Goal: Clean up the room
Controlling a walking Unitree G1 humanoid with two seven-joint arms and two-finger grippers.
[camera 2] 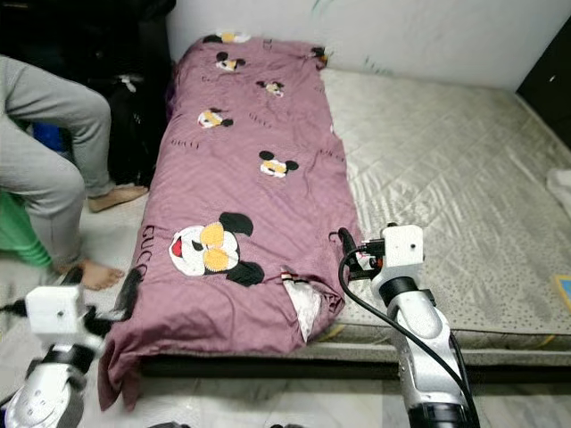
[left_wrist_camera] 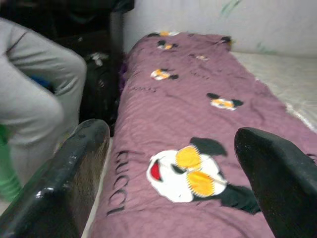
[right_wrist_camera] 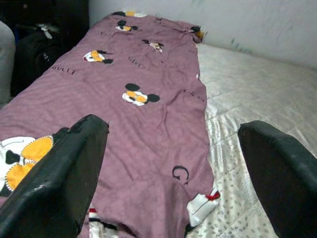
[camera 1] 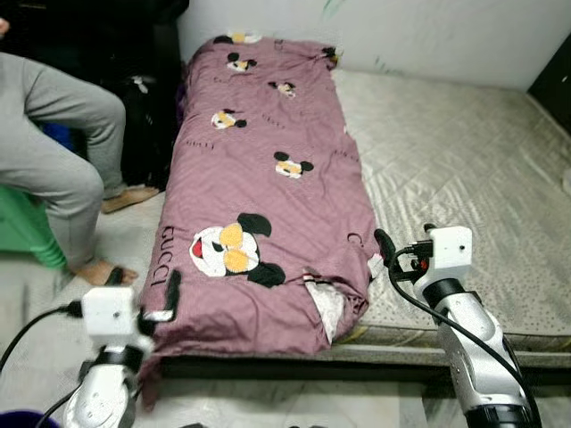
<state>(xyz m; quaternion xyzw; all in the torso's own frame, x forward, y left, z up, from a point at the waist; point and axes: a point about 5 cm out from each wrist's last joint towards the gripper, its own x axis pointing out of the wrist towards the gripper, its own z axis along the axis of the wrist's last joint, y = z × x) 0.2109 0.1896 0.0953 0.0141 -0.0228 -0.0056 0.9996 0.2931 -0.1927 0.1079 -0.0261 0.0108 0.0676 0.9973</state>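
Blanket: the purple cartoon-print blanket (camera 1: pixel 268 187) lies lengthwise along the mattress's (camera 1: pixel 464 169) left half, its near end hanging over the mattress's foot edge.
Left gripper: the left gripper (left_wrist_camera: pixel 173 168) is spread wide, empty, at the blanket's near left corner.
Right gripper: the right gripper (right_wrist_camera: pixel 173 168) is spread wide, empty, by the blanket's near right corner.
Person: grey-trousered legs (camera 1: pixel 62 152) beside the blanket's left edge.

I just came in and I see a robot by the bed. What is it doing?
The robot stands at the foot of a bed with a purple cartoon blanket laid folded along the left side of the mattress. Its left gripper is at the blanket's near left corner and its right gripper at the near right edge, both open, holding nothing. A person in grey sits to the left.
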